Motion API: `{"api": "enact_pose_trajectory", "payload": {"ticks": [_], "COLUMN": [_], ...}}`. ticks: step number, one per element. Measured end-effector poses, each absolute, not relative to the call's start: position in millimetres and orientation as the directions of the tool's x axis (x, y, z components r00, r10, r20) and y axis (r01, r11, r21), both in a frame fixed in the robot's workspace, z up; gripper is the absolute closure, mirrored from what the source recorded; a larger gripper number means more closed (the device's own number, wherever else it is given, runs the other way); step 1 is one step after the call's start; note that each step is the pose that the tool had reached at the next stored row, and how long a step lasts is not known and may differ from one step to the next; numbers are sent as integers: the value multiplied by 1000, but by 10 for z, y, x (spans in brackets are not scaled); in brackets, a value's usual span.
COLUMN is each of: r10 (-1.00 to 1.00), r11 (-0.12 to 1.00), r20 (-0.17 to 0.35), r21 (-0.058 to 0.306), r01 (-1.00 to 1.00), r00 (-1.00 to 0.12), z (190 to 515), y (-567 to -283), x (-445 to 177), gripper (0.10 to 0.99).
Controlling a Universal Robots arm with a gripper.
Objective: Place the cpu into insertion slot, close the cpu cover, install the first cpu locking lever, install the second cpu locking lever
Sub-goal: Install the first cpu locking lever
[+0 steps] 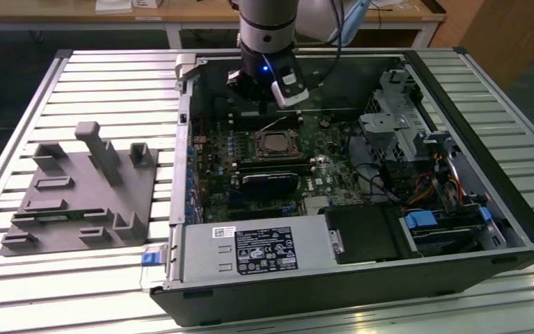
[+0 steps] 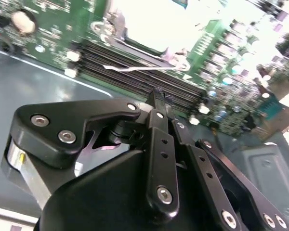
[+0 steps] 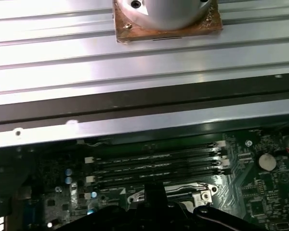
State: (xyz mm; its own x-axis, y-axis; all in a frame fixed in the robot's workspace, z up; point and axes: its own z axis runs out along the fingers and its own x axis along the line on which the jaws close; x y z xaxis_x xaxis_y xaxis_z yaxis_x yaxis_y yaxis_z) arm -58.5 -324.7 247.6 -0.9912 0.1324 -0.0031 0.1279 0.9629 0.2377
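Note:
The insertion slot (image 1: 277, 144) lies in the middle of the green motherboard inside the open computer case. Its silver cpu cover (image 2: 111, 30) lies flat on it, framing a glaring pale square that I take for the cpu (image 2: 149, 19). A thin silver locking lever (image 2: 135, 69) juts out along the slot's edge, seen raised in the exterior view (image 1: 272, 125). My gripper (image 2: 158, 95) hangs just above the long black memory slots (image 3: 154, 163) beside the insertion slot. Its black fingers are shut with nothing between them, close to the lever but apart from it. The gripper (image 1: 248, 97) is at the slot's far side.
The case walls (image 1: 185, 139) ring the board. A power supply (image 1: 248, 250) fills the near end, and a drive cage (image 1: 406, 125) with cables stands at the exterior view's right. A grey fixture block (image 1: 81, 195) rests on the slatted table (image 1: 109, 83) at the left.

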Motion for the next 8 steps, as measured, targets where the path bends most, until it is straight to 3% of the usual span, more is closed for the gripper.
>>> {"api": "enact_pose_trajectory", "payload": {"ticks": [8], "r10": [132], "r11": [963], "r20": [-8], "r21": [237], "r01": [127], "r00": [-991], "z": [2473], "y": [-3247], "x": [-529], "gripper": [980]}}
